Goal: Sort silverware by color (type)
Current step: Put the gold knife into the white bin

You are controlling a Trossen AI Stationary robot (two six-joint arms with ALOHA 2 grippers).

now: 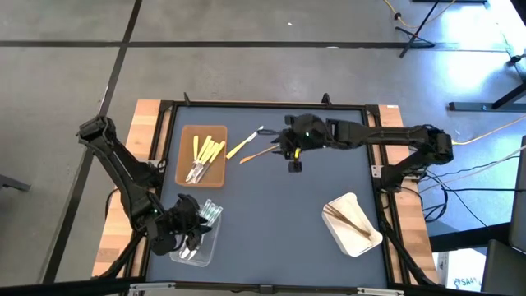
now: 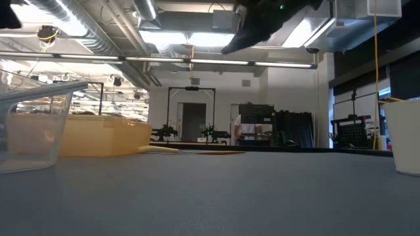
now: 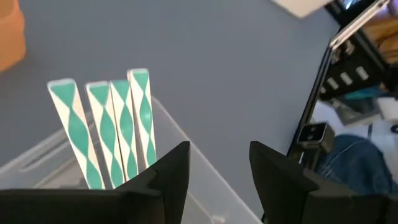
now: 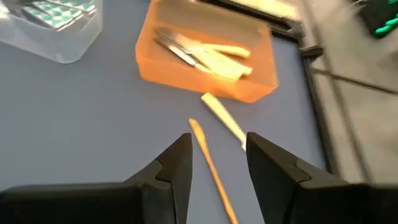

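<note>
Around your table lies a grey concrete floor crossed by dark seams. Beyond it you face bright ceiling lights, exposed ducts and a dark doorway.

Left gripper has its two dark fingers spread apart with nothing between them, hanging right over the clear plastic rectangular tray. Four slim green-and-white patterned utensil handles lean side by side inside that tray, just beside the fingers.

The light is even and bright from ceiling lamps, which glare white in the low view's upper middle. In the right wrist view the upper right is blurred. The clear tray, very near, looks soft.
</note>
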